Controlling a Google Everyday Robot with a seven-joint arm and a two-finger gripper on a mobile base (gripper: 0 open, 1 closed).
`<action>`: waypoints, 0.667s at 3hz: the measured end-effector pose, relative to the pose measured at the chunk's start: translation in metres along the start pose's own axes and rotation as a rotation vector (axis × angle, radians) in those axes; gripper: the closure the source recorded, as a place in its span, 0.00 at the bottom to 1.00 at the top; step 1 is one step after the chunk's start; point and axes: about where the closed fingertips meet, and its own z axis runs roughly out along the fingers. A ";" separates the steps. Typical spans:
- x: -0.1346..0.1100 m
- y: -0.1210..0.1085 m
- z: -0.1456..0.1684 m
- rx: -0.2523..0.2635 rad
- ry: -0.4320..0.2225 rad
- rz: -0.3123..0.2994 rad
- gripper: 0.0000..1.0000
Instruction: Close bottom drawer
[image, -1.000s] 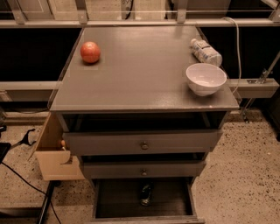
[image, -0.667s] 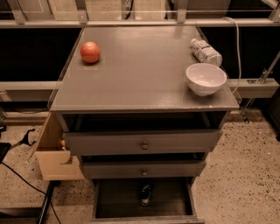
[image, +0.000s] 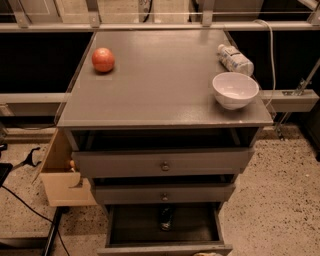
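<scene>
Camera view: found the bottom drawer shifted slightly inward against the shots from a second earlier, so a little headway on the closing. Found the bottom drawer (image: 135, 227) at the lower centre of the frame, pulled well out beyond the two drawer fronts (image: 125, 165) above it, dark inside, with a small dark object (image: 166, 218) on its floor. Saw no gripper anywhere in frame, so could tell neither its opening nor the arm's pose. Noted only a pale sliver (image: 207, 254) at the bottom edge, too small to name. Judged most of the inward push as still to do. Found bowl (image: 235, 89), bottle (image: 235, 59) and red ball (image: 103, 59) undisturbed on the cabinet top (image: 160, 85).
</scene>
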 end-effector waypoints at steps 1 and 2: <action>-0.004 -0.008 0.011 -0.005 -0.002 -0.019 1.00; -0.004 -0.008 0.011 -0.005 -0.002 -0.019 1.00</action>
